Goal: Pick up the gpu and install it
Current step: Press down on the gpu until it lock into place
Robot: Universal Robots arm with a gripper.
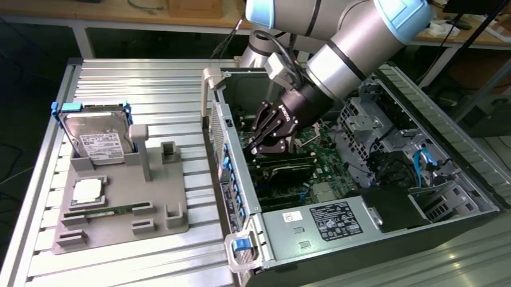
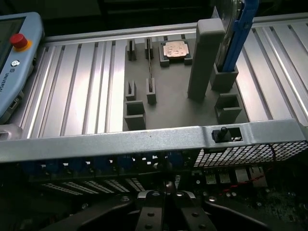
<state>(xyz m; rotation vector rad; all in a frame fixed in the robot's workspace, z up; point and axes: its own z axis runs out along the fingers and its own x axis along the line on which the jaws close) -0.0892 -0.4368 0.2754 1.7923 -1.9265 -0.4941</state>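
Fingers (image 1: pixel 267 142) pressed together just above the gpu (image 1: pixel 279 169); we judge it stiff, light, fragile; grip its edges.

Ribbed aluminium table (image 1: pixel 143 84), with grey parts holder (image 1: pixel 119 209) and open computer case (image 1: pixel 415 233) on it.

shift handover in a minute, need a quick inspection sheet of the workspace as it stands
surface: ribbed aluminium table, grey parts tray on it.
job's things: gpu down inside the open pc case, at the motherboard, directly under the gripper.
clutter: hard drive in a blue-handled frame, standing in the tray; cpu and memory stick lying in the tray; teach pendant on the table.
grippers: gripper inside the case, jaws shut, tips at the gpu's top edge.
cables: blue cable in the case; black cable along the arm.
surroundings: wooden benches behind.
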